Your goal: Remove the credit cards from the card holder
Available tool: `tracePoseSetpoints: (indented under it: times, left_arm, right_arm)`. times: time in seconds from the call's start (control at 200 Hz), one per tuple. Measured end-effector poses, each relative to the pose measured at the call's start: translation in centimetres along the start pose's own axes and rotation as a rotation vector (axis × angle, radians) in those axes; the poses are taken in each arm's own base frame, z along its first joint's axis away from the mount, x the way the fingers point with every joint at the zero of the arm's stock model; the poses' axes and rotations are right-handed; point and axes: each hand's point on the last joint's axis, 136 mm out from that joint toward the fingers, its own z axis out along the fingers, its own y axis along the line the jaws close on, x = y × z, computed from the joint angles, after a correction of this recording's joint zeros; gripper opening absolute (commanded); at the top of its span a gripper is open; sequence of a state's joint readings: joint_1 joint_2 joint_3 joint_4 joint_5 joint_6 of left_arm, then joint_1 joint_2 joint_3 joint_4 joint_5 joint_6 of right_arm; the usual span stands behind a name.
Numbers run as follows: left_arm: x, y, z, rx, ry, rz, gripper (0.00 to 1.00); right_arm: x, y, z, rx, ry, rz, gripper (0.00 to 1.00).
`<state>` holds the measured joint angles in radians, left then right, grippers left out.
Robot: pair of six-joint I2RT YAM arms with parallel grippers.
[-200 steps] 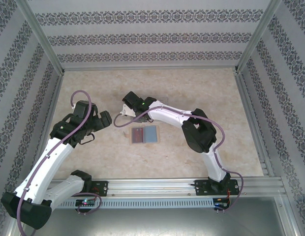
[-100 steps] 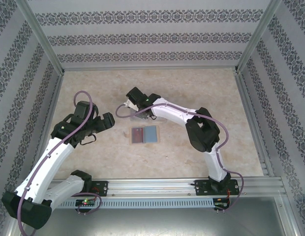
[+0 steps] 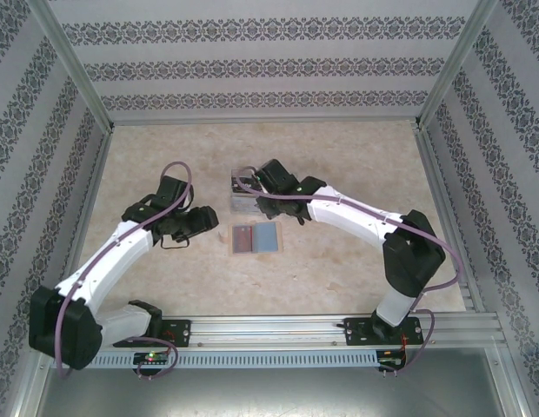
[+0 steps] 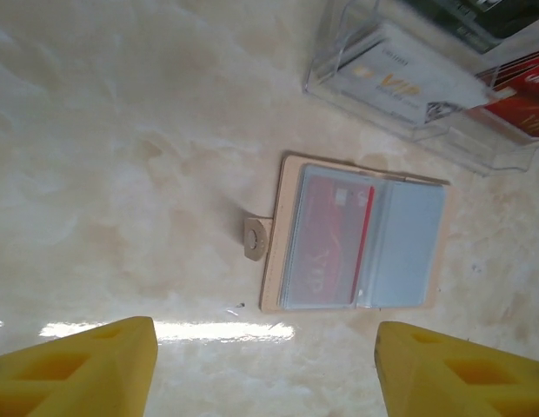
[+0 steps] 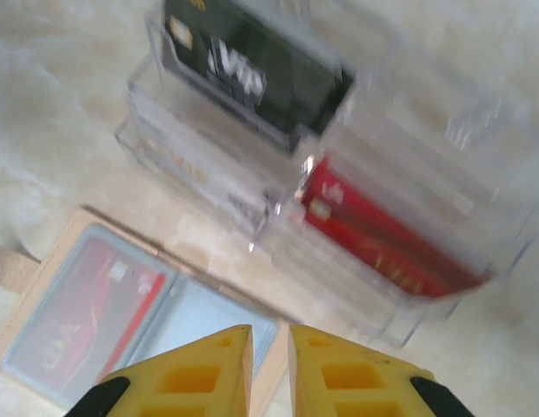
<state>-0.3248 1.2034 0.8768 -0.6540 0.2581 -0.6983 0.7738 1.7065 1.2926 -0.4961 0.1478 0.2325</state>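
A: Where do we have the card holder [image 3: 242,201]?

B: Middle of the counter [image 3: 356,148], standing on its base. Long axis runs left–right, two columns wide. Its low stepped front faces near, twd the tan wallet [image 4: 271,261].

A: Cards in it?

B: We count three, tilted in the tiers, long edges left–right. There's a pale card [image 4: 400,82] in the left column, a black card [image 5: 252,69] in the tier behind it, and a red card [image 5: 374,234] in the right column.

A: Anything in our way?

B: The wallet lies open & flat just near of the holder, not touching, long axis also left–right. It has a second red card [image 4: 326,248] in its left sleeve and an empty blue-grey sleeve on the right. From above, our right arm [image 3: 356,217] crosses over the holder's right part.

A: Pincers?

B: We see our left pincer [image 4: 266,326] spread wide & empty, left of the wallet. Our right pincer [image 5: 268,334] has its fingers together w/ nothing btwn them that we can see, close above holder & wallet.
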Motion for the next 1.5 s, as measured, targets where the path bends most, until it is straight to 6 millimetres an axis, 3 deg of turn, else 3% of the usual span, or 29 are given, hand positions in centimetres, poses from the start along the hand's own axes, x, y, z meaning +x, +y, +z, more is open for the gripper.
tracePoseSetpoints:
  times: [0.25,0.395,0.929,1.499]
  left_arm:
    - [1.5,-1.7,4.3,0.019,0.107,0.026,0.57]
    - [2.4,-2.3,6.3,0.023,0.158,0.042,0.56]
    - [3.7,-2.0,10.3,0.006,0.236,0.031,0.45]
    - [3.5,-3.6,10.8,0.036,0.241,0.054,0.44]
  right_arm:
    - [7.5,-1.0,2.9,-0.028,0.146,0.285,0.2]
    - [9.8,-0.9,3.8,-0.046,0.186,0.386,0.19]
    - [10.4,-0.2,5.4,-0.093,0.191,0.531,0.12]
    - [10.8,-0.1,5.8,-0.095,0.201,0.543,0.11]
